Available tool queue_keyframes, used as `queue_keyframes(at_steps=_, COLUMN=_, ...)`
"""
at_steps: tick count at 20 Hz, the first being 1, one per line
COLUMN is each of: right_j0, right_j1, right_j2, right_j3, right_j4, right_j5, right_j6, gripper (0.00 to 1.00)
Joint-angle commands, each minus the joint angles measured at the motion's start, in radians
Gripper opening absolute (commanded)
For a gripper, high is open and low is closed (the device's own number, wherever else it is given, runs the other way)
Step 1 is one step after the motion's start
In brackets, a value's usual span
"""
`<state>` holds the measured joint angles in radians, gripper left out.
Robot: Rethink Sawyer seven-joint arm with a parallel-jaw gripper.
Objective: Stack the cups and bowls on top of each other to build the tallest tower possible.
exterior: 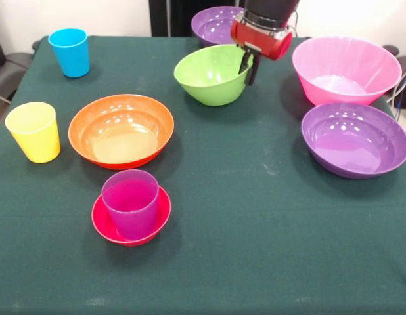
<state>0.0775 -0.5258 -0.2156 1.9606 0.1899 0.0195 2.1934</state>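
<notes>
My gripper (249, 67) comes down at the back and is shut on the right rim of the lime green bowl (209, 75), one finger inside and one outside. The purple cup (130, 202) stands upright inside the small red bowl (110, 226) near the front, a low two-piece tower. Along the left side the blue cup (69, 51) and the yellow cup (33, 131) stand alone. Between them and the middle sits the wide orange bowl (121, 130). On the right are the big pink bowl (346, 69) and a purple bowl (355, 139). Another purple bowl (215, 25) is partly hidden behind the gripper.
A dark green cloth (255, 216) covers the whole table. Dark chairs or gear (6, 69) stand off the left edge, and cables (403, 85) hang by the right edge.
</notes>
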Motion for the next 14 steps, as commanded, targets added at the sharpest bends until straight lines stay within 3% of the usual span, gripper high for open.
queue_keyframes(at_steps=1, right_j0=-0.007, right_j1=-0.107, right_j2=0.047, right_j3=-0.068, right_j4=-0.033, right_j5=0.264, right_j6=0.02, gripper=0.0)
queue_keyframes(at_steps=14, right_j0=-0.011, right_j1=-0.127, right_j2=0.016, right_j3=-0.196, right_j4=-0.07, right_j5=0.429, right_j6=-0.009, gripper=0.0)
